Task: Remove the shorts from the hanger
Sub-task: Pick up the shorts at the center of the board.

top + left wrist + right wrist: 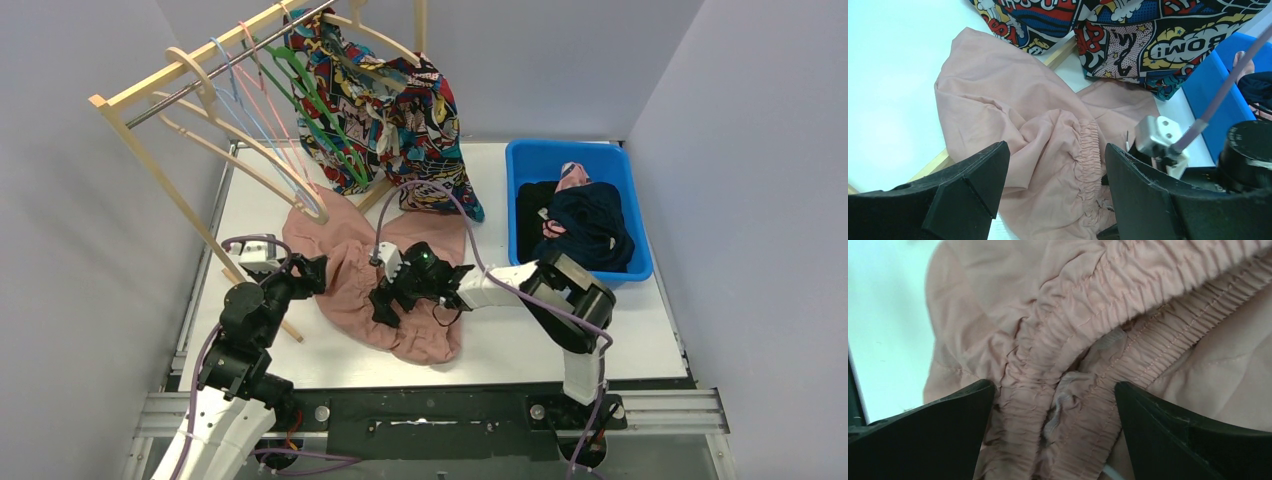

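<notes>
Dusty pink shorts (345,278) crumpled on white table (620,330); grey walls (760,200) around; both jaws spread.

The top view looks down from above and behind the arm bases and takes in the whole surface (500,345), the clothes rack (150,80) and the blue bin (530,160). The left wrist view looks out low past the left end effector (1057,155), across the pink shorts (350,270) toward the bin. The right wrist view, past the right end effector (1054,387), sits very close above the same shorts' gathered waistband. All three views share those shorts.
</notes>
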`<action>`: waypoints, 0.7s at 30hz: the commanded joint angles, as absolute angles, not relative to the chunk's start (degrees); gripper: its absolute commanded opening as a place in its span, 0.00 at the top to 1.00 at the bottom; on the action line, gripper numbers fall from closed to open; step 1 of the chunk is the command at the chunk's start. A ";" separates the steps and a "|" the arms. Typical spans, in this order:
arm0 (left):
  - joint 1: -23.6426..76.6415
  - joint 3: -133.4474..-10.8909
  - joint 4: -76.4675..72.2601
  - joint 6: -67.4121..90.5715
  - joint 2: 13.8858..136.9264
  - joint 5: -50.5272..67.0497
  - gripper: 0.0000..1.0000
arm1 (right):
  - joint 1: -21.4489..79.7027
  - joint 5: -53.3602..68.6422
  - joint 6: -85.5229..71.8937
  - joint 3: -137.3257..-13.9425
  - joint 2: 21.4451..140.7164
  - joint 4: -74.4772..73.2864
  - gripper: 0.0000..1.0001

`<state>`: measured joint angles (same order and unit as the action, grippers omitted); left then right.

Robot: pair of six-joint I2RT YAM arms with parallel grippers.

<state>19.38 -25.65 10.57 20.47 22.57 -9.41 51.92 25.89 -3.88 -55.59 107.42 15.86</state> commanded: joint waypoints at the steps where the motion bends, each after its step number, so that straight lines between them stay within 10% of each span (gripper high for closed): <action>1: 19.07 -27.94 8.92 19.95 22.36 -10.37 0.30 | 52.63 22.96 4.03 -61.71 111.31 1.35 0.02; 5: 19.07 -28.04 9.11 19.93 22.59 -10.49 0.30 | 53.65 15.27 9.74 -62.13 113.55 -8.49 0.05; 13: 19.07 -28.04 9.13 20.03 22.68 -10.38 0.30 | 51.17 20.02 10.55 -56.93 103.20 -7.28 0.99; 21: 19.07 -27.95 9.01 20.04 22.42 -10.24 0.30 | 51.30 25.60 7.82 -49.98 79.77 3.57 1.00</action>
<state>19.38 -25.65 10.66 20.47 22.72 -9.89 51.00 21.34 9.17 -52.80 93.43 -3.77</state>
